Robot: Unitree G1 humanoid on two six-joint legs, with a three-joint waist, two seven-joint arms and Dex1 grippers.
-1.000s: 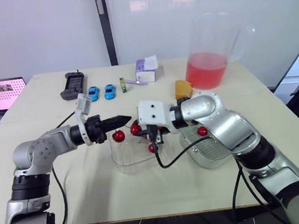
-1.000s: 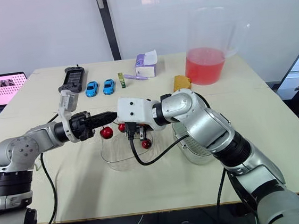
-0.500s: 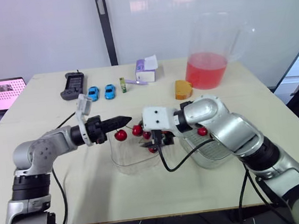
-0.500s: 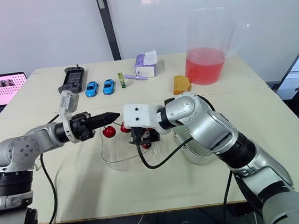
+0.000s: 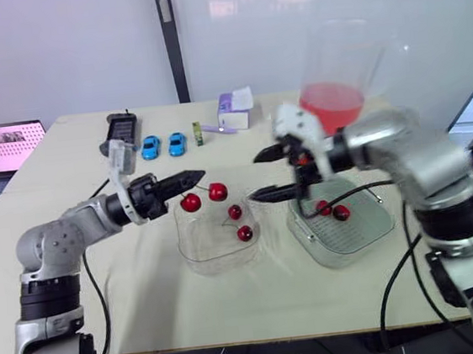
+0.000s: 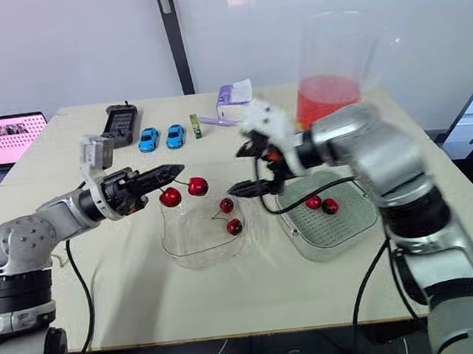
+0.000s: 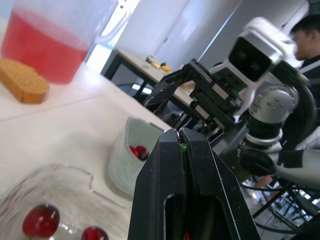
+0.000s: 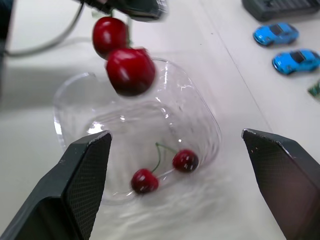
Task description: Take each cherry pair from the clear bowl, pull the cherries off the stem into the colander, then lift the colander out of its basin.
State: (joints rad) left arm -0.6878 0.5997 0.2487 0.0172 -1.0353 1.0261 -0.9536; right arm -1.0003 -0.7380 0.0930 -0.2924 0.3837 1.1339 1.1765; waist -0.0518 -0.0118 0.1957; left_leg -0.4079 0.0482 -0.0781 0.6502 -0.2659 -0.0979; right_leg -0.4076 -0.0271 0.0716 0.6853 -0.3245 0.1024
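beige table (image 5: 147, 296), white wall (image 5: 62, 51), dark post (image 5: 170, 40)

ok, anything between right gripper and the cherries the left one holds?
No. Left eye view: bare gap from right gripper to held cherries, over clear bowl.

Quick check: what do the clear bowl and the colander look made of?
Clear bowl: glossy transparent plastic, possibly glass; the cherries inside show through its walls. Colander: pale, matte plastic by its look, with a fine grid of holes; not certain.
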